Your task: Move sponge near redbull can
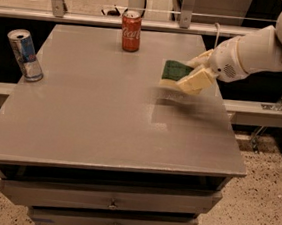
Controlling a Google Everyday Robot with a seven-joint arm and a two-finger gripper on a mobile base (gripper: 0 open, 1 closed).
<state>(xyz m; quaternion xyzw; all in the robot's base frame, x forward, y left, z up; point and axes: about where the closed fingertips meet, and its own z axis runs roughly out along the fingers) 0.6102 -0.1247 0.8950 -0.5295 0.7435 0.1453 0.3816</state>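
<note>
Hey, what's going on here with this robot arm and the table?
The robot's gripper is shut on the sponge and holds it seemingly just above the right side of the gray table. The redbull can stands upright at the table's left edge, far from the sponge. A Coca-Cola can stands near the back edge. The sponge is not yet near the redbull can.

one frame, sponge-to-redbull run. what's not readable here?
- Right end of the sponge: hidden by the gripper holding it over the table's right side, camera view.
- Sponge's height over the table: a single view from above cannot settle it.
- Arm: cut off by the right and top edges.
- Print on the redbull can, far left: too small to read.
- Drawers: the lowest is cut off by the bottom edge.
</note>
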